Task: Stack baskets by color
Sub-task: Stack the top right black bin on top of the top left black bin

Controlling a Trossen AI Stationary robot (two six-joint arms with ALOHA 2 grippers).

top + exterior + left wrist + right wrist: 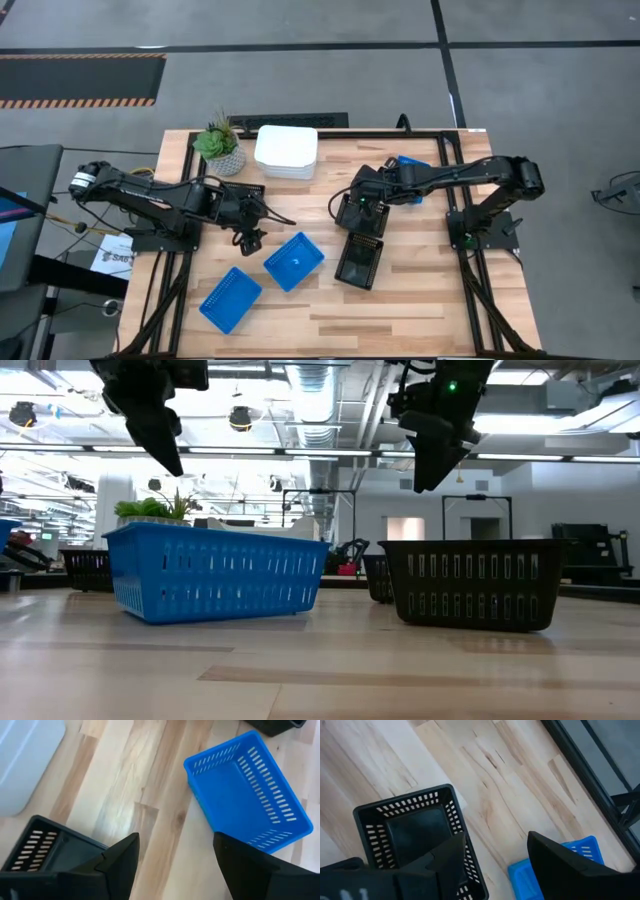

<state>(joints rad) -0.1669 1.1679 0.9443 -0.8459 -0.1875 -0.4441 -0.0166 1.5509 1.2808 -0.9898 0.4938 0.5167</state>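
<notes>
My left gripper (251,240) and right gripper (366,214) hang with released jaws above the table (420,300), near the baskets (294,261).

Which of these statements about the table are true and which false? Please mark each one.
1. The white baskets sit stacked beside the potted plant. True.
2. The left gripper holds a blue basket. False: it hangs open and empty above the wood.
3. Two blue baskets lie apart near the front of the table. True.
4. The right gripper is shut on a black basket. False: it is open, holding nothing.
</notes>
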